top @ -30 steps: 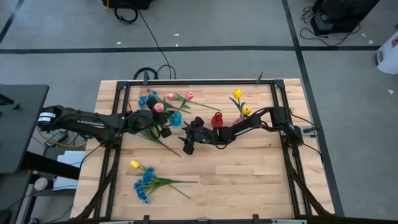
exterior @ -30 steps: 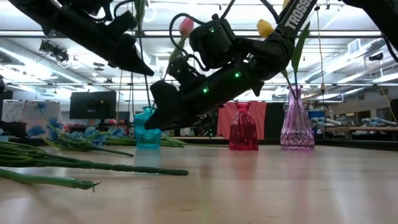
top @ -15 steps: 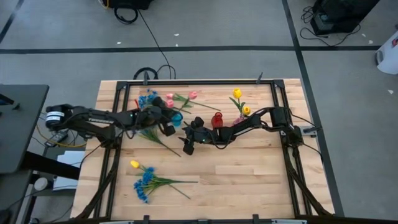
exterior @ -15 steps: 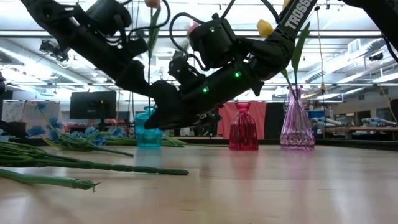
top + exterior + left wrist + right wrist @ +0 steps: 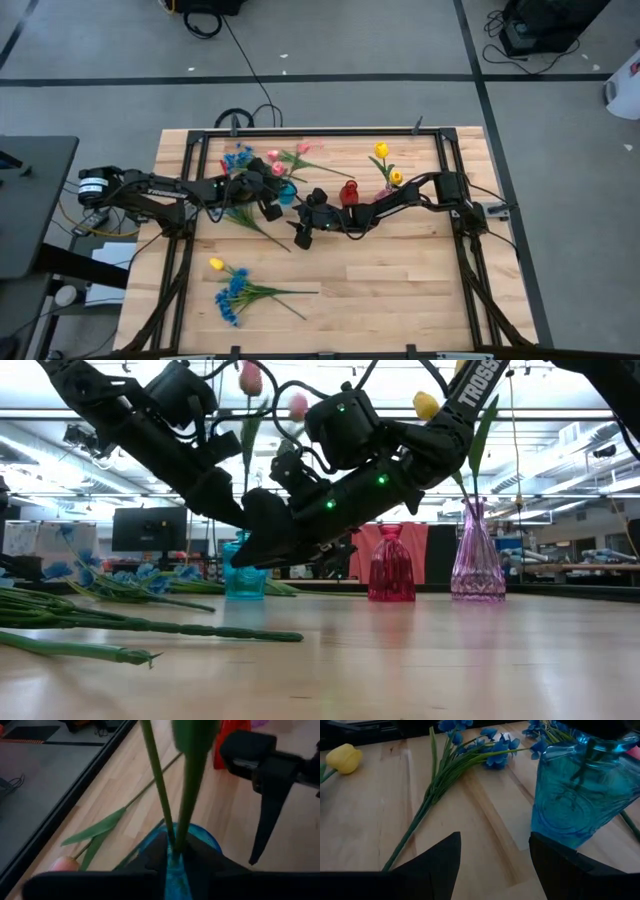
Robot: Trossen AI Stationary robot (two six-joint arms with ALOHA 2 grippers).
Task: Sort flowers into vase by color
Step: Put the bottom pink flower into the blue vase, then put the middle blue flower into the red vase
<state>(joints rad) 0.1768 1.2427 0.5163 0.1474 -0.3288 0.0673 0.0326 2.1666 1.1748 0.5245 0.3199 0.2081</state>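
Note:
A pink tulip (image 5: 250, 378) stands nearly upright over the blue vase (image 5: 285, 190), with my left gripper (image 5: 175, 852) opening around its green stem just above the vase mouth (image 5: 192, 837). My right gripper (image 5: 492, 865) stands open and holds nothing, low beside the blue vase (image 5: 580, 795) on its near right side. In the low view a second pink tulip (image 5: 298, 405) shows high behind the right arm, its foot hidden. The red vase (image 5: 348, 190) stands right of the blue one. Two yellow tulips (image 5: 380, 150) stand in the purple vase (image 5: 477, 560). My left gripper is letting go of the pink tulip's stem (image 5: 172, 837), with a leaf (image 5: 189, 815) beside it, between its two fingers just above the vase mouth. The fingers slant down from the table's left and lie across the stem. The tulip stands nearly upright, its lower end in the blue vase.
A blue spray (image 5: 235, 160) and pink tulips (image 5: 303, 148) lie at the far left of the table. Another blue spray (image 5: 232, 295) and a yellow tulip (image 5: 215, 263) lie near the front left. A black frame (image 5: 440, 150) borders the work area.
My left gripper has gone straight down over the blue vase, carrying the pink tulip. The tulip has sunk with it, and its stem now reaches into the vase mouth. The right arm has kept still.

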